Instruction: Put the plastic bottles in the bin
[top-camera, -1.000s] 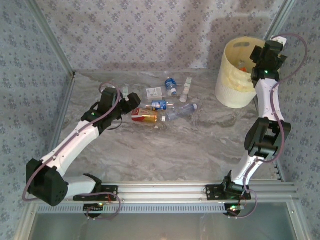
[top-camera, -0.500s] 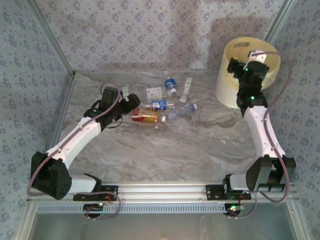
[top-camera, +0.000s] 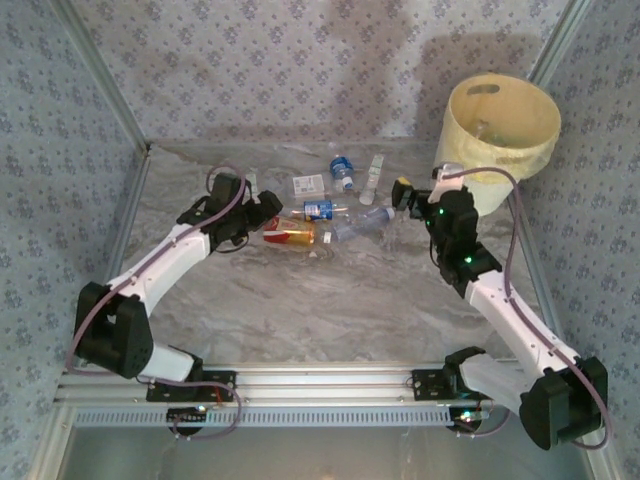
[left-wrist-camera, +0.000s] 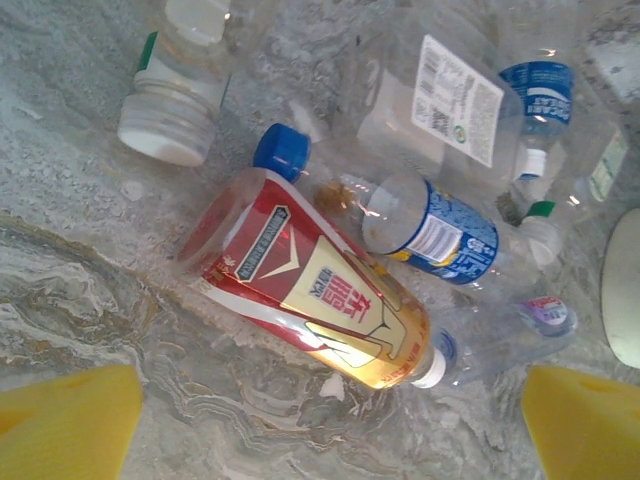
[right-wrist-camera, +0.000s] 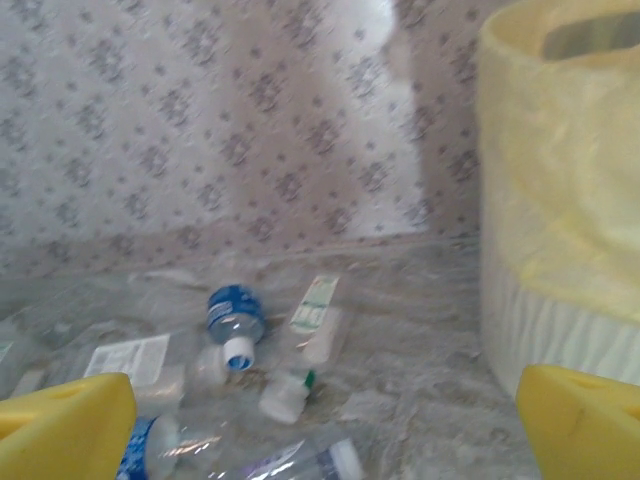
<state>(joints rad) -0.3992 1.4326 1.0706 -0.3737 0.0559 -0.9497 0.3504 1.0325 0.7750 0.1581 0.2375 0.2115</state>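
Observation:
Several plastic bottles (top-camera: 325, 205) lie in a cluster on the marble table. A red-and-gold labelled bottle (left-wrist-camera: 310, 290) lies just ahead of my open left gripper (left-wrist-camera: 325, 430), with a blue-labelled bottle (left-wrist-camera: 435, 225) and a clear white-labelled one (left-wrist-camera: 440, 95) beyond it. My left gripper (top-camera: 262, 208) sits at the cluster's left end, my right gripper (top-camera: 405, 192) at its right end, raised and open with nothing between its pads. In the right wrist view a blue-labelled bottle (right-wrist-camera: 232, 315) and a green-labelled one (right-wrist-camera: 310, 340) lie ahead. The cream-yellow bin (top-camera: 500, 120) stands at the back right.
The bin's wall (right-wrist-camera: 560, 200) rises close on the right of my right gripper (right-wrist-camera: 325, 425). Patterned walls close off the back and sides. Open marble (top-camera: 330, 300) lies between the bottles and the arm bases.
My right arm has swung from over the bin left and slightly down to above the table beside the bottles, with its jaws fully open. The left gripper has edged slightly toward the cluster.

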